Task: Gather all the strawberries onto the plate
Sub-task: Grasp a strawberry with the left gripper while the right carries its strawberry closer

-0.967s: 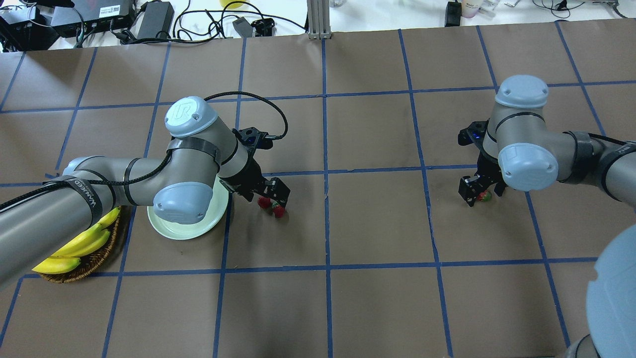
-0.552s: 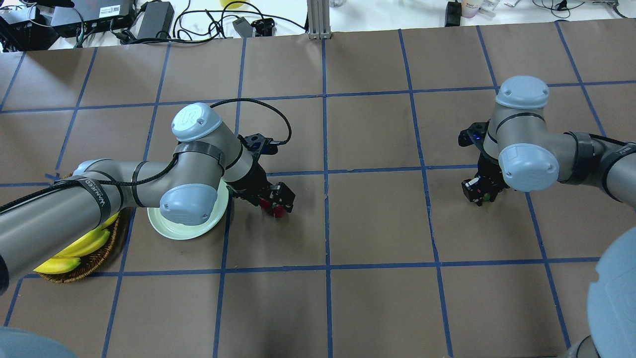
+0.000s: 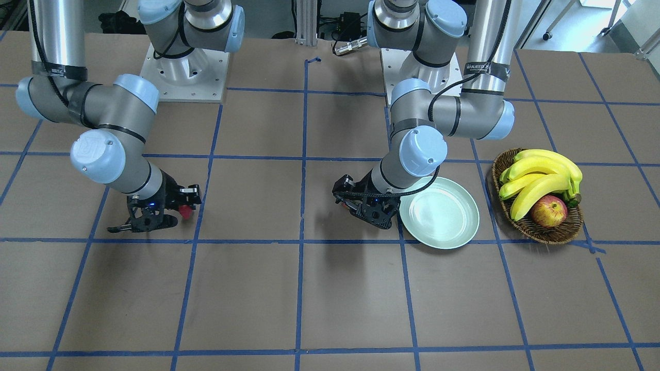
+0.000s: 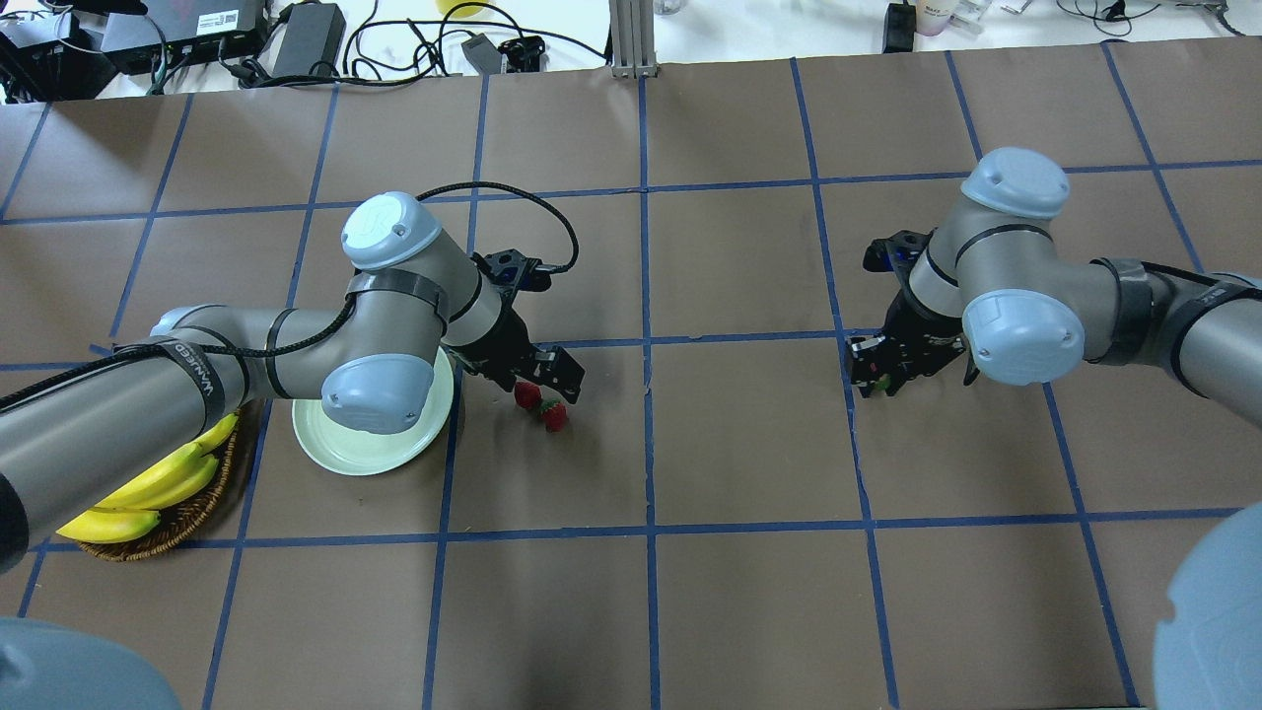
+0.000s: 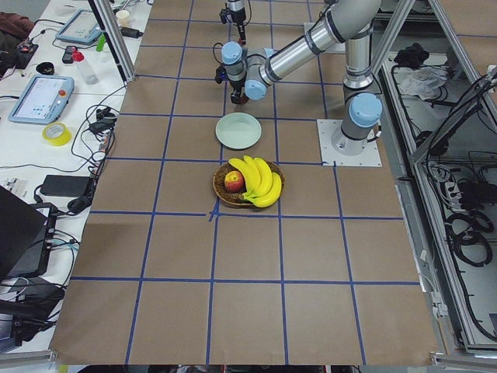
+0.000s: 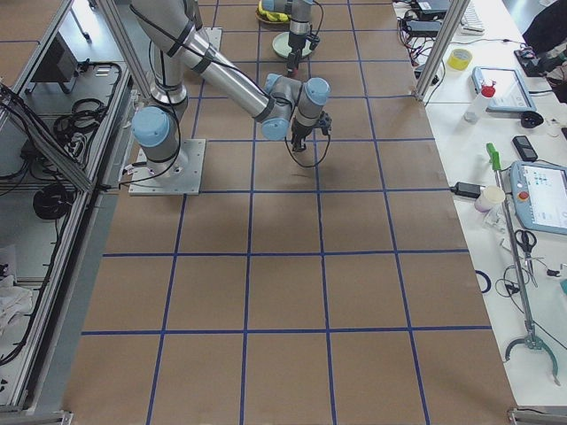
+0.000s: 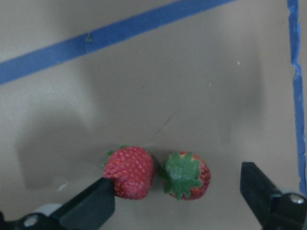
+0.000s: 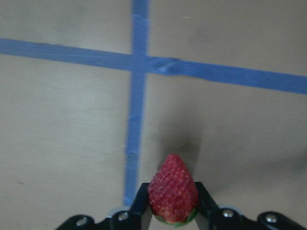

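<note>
Two strawberries [image 4: 527, 394] [image 4: 554, 416] lie side by side on the brown table just right of the pale mint plate [image 4: 365, 452]. They also show in the left wrist view, one red side up [image 7: 129, 171], one green cap up [image 7: 184, 175]. My left gripper [image 4: 554, 379] is open just above and behind them, with one finger [image 7: 86, 206] touching the left berry. My right gripper [image 4: 873, 383] is shut on the third strawberry [image 8: 172, 194] and holds it beside a blue tape line. The plate [image 3: 438, 212] has nothing on it.
A wicker basket [image 3: 567, 226] with bananas [image 3: 539, 178] and a red-yellow apple [image 3: 549, 211] stands beside the plate, on the side away from the berries. Blue tape lines grid the table. Cables and power bricks [image 4: 306, 39] lie past the far edge.
My right gripper closed on its strawberry and has moved toward the table's middle with it. My left gripper dipped over the two berries, then drew back; both still lie on the table.
</note>
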